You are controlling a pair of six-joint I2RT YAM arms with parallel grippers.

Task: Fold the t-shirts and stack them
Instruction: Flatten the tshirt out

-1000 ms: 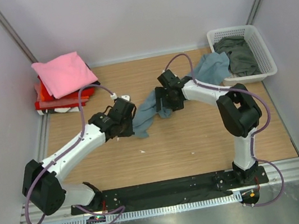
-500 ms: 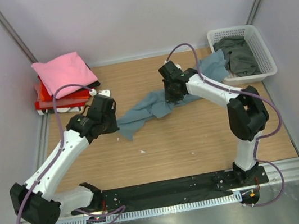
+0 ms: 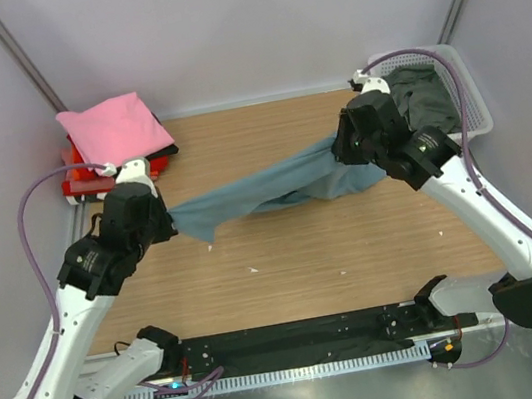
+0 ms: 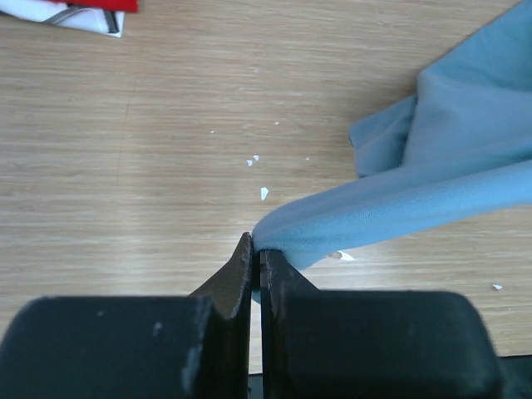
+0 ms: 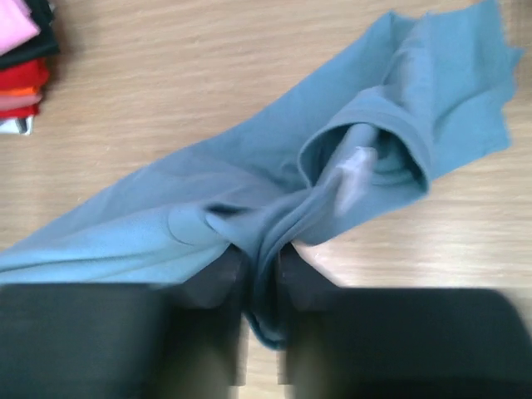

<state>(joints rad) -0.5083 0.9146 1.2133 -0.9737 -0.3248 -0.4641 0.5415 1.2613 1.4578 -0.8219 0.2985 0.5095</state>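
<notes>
**1 slate-blue t-shirt drawn out long above the desk**

The left hand sits at the left side of the desk. Its 2 fingers are pressed together on a thin pinch of the shirt's edge. In the left wrist view the cloth comes out from between the closed tips and runs off to the right, with a shadow under it on the wood.

The right hand is at the far right, just beside the basket. It is clamped on a thick gathered bunch of the same shirt. The right wrist view shows folds squeezed between its fingers, and the collar opening and a pale label lie just beyond them.

Between the 2 hands the shirt hangs as a narrow twisted band that is widest near the right hand. I cannot tell whether its lowest folds touch the wood.

A folded pink t-shirt tops a stack in the far left corner, with a red t-shirt beneath it. A dark grey-green t-shirt lies crumpled in the basket. Small white flecks dot the desk near the left hand.
</notes>
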